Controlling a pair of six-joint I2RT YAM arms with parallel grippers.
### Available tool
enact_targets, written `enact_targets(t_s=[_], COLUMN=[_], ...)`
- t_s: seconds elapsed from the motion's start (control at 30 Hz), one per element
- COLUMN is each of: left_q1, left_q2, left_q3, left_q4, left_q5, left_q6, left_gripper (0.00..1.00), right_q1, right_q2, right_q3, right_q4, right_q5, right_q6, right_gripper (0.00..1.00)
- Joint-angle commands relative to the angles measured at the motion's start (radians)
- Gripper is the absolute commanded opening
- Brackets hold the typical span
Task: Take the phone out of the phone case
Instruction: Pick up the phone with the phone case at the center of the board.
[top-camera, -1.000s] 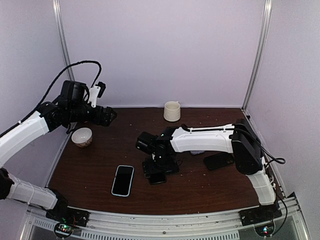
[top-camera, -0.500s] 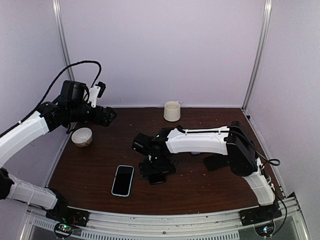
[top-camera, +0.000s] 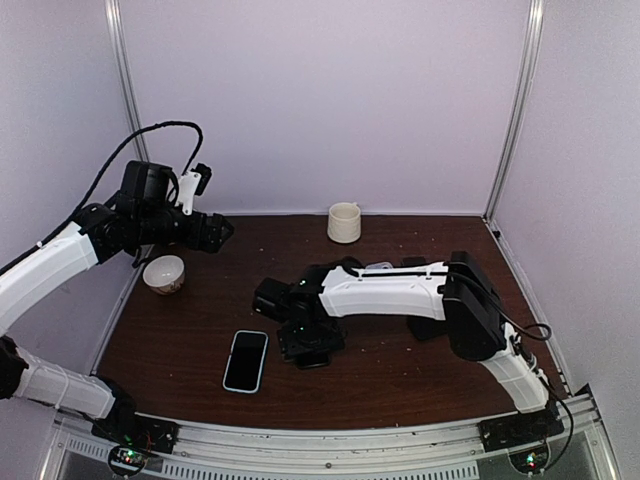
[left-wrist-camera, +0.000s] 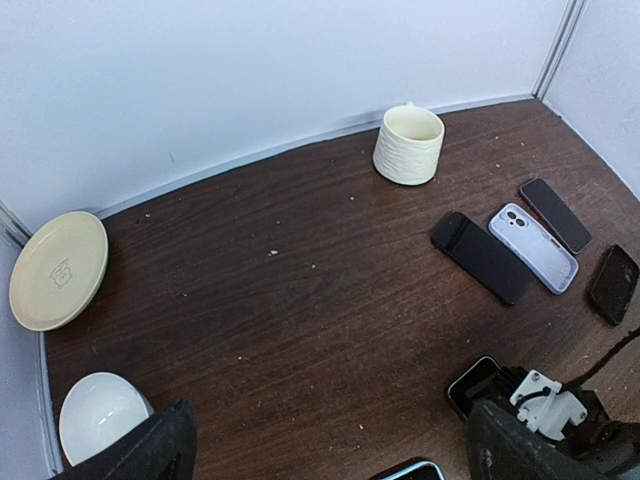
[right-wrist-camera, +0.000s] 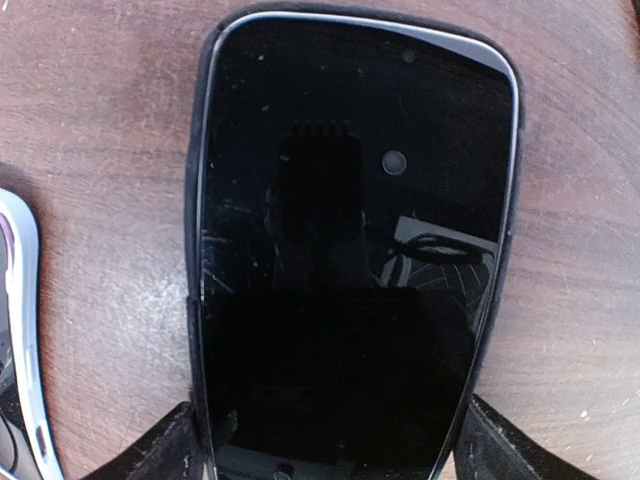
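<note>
A black-screened phone in a black case (right-wrist-camera: 355, 250) lies flat on the brown table (top-camera: 190, 340); it also shows in the top view (top-camera: 312, 358) and in the left wrist view (left-wrist-camera: 473, 385). My right gripper (right-wrist-camera: 335, 445) is low over it (top-camera: 306, 340), and its two fingers press the case's long sides, one each side. My left gripper (top-camera: 222, 230) hangs open and empty high over the table's far left, well away from this phone; a white bowl shows beside one finger in its wrist view (left-wrist-camera: 325, 450).
A blue-edged phone (top-camera: 246, 360) lies just left of my right gripper. A white bowl (top-camera: 164, 273) and a cream plate (left-wrist-camera: 58, 270) are at the left, a cream mug (top-camera: 343, 222) at the back. Black phones (left-wrist-camera: 480, 257) and a lilac case (left-wrist-camera: 533, 247) lie right.
My right arm has swung its wrist and gripper a little to the left over the cased phone. The left arm has not moved.
</note>
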Motion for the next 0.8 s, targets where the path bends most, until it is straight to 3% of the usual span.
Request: enact_targets(t_s=[0.0, 0.23, 0.5, 0.77], left_q1=[0.008, 0.008, 0.009, 0.009], left_q2=[0.001, -0.001, 0.008, 0.056], left_q3=[-0.006, -0.014, -0.018, 0.007], left_q4=[0.018, 0.020, 0.020, 0.040], left_q5=[0.013, -0.037, 0.028, 0.271], left_q6=[0.013, 0.020, 0.005, -0.036], left_gripper=[0.98, 0.98, 0.97, 0.94], right_q1=[0.004, 0.003, 0.001, 0.001], right_q2=[0.049, -0.098, -0.322, -0.498], right_q3=[-0.040, -0.200, -0.375, -0.529], right_q4=[-0.090, 0.135, 0.303, 0.492], right_q5=[0.097, 0.089, 0.228, 0.339], right_q6=[0.004, -0.104, -0.292, -0.462], right_gripper=[0.81, 0.76, 0.75, 0.71])
